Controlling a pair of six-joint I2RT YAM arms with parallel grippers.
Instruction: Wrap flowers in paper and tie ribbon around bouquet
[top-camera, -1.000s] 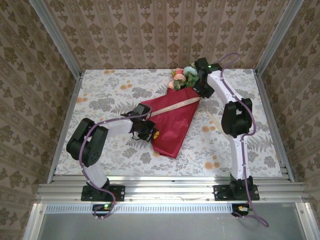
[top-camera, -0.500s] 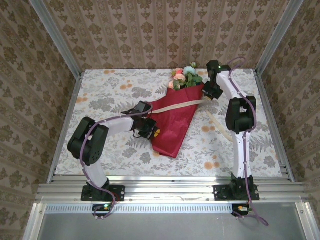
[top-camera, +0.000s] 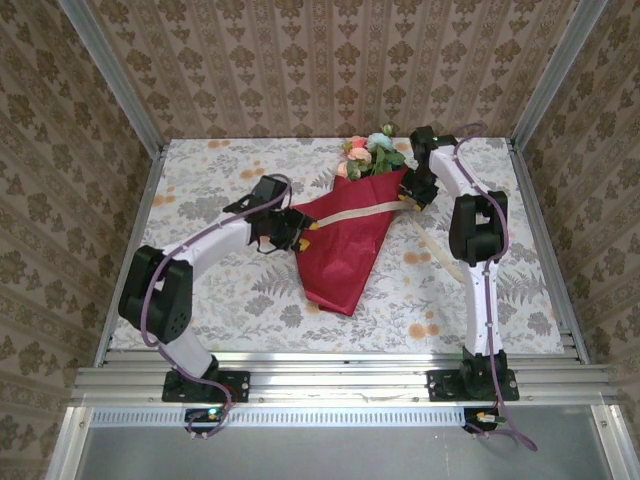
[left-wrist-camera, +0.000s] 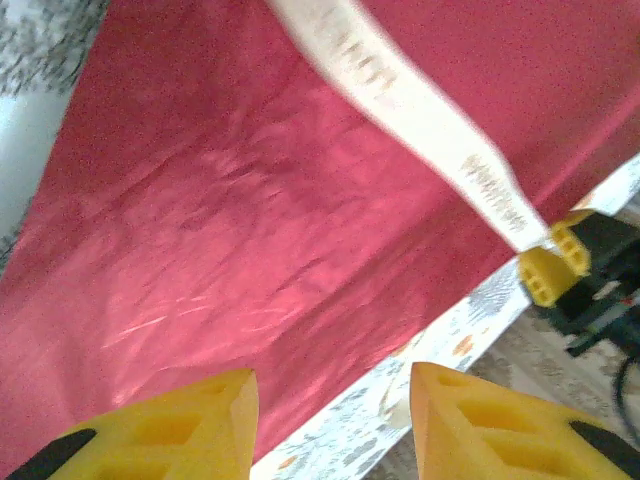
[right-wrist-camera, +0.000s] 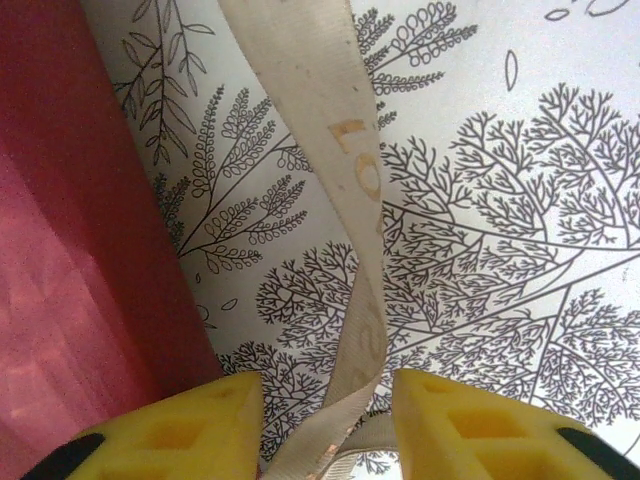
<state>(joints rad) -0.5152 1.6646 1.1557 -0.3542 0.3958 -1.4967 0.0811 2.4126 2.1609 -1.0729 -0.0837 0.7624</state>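
As it lies flat, red bouquet (top-camera: 345, 250), cream ribbon (top-camera: 355, 213) across its middle.

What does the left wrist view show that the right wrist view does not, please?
Left wrist, not right: the ribbon lying flat across the paper, running to the right gripper. Right wrist, not left: the ribbon twisting over the fern-printed tablecloth, passing between that gripper's parted fingers. Both: red paper, beige ribbon.
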